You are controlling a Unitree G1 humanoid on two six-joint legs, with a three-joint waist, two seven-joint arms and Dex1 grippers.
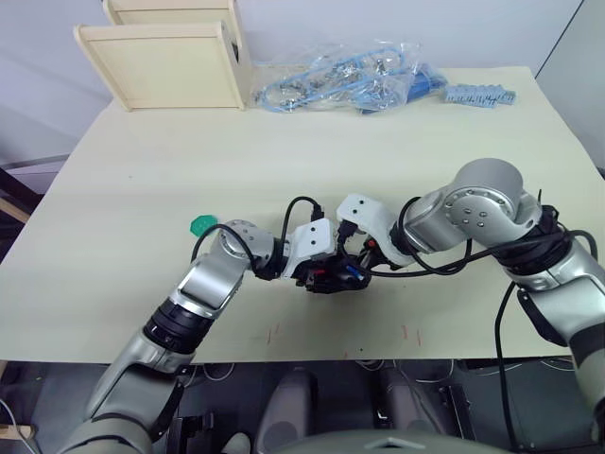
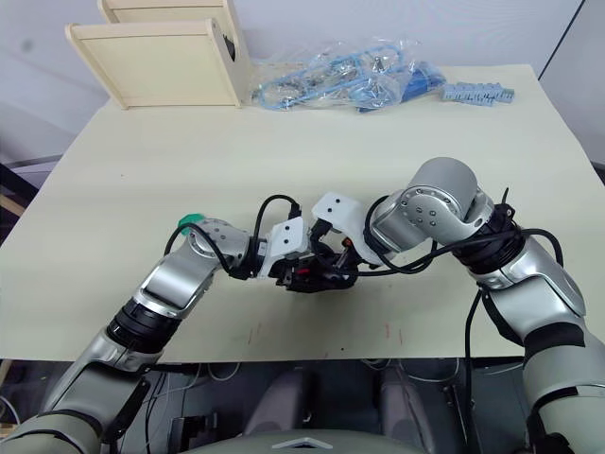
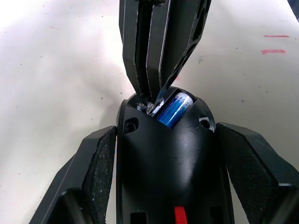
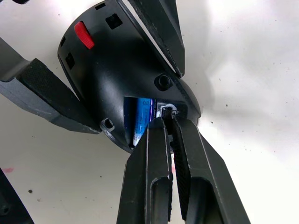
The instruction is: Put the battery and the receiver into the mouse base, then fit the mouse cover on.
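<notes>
1. Right now, near the table's (image 1: pixel 142 189) front edge: one mouse base (image 3: pixel 168 168) clamped between the two black fingers (image 3: pixel 96 172) of the left gripper (image 3: pixel 166 175), one pressed to each side.
2. Inside that base's open compartment: one blue battery (image 3: pixel 174 109), lying lengthwise, pale end showing.
3. Just beside the battery: one tiny grey receiver (image 4: pixel 167 112), pinched at the tips of the right gripper (image 4: pixel 168 122), fingers (image 4: pixel 149 158) squeezed together on it, right at the compartment's edge.
4. Can't tell whether the receiver is seated or only touching its slot.
5. One red switch (image 4: pixel 83 35) on the base's outer face.
6. Well left of the grippers: one small green disc (image 1: pixel 202 225) flat on the table.
7. Far edge: two pale wooden trays (image 1: pixel 165 61), one clear bag of blue cables (image 1: pixel 345 78), one blue strip of parts (image 1: pixel 480 95).
</notes>
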